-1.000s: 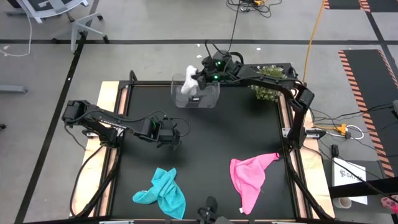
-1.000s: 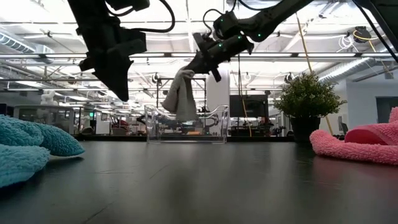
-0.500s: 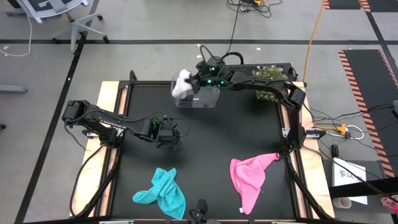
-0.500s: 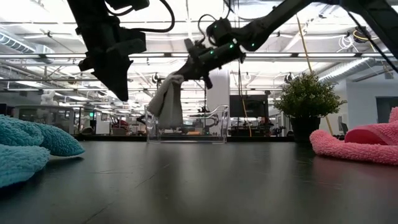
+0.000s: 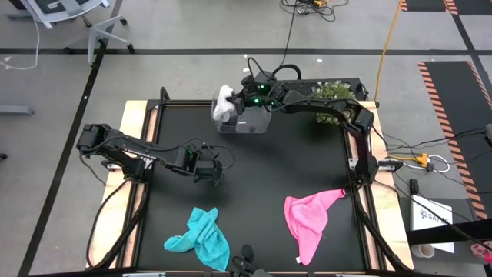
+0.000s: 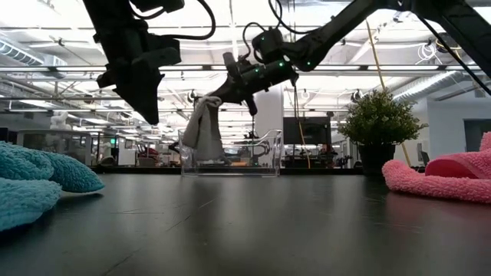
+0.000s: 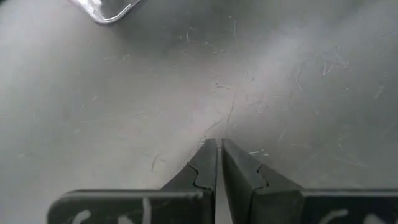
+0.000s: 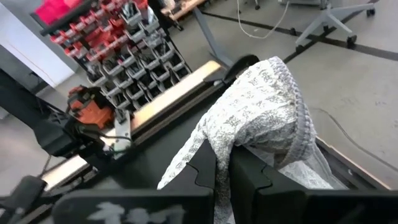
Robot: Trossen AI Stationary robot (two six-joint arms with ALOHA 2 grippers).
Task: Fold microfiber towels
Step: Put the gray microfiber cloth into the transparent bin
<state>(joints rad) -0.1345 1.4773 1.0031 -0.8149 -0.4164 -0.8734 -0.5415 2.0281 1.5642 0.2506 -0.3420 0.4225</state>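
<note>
Above the clear bin [image 5: 244, 121] at the back of the table, the right gripper [image 5: 235, 102] pinches the grey-white towel [image 5: 224, 101], which hangs down. Over the bare table [image 5: 269, 169], the left gripper [image 5: 217, 174] is pressed together, holding nothing. Near the front edge lie the teal towel [image 5: 201, 238] and pink towel [image 5: 309, 217].

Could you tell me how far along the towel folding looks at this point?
Nothing looks folded yet. In hand: the right gripper holds the light grey-white fuzzy towel bunched above the clear plastic bin. Left: the teal towel and bright pink towel lie crumpled on the table; the left gripper hangs shut, empty.
</note>
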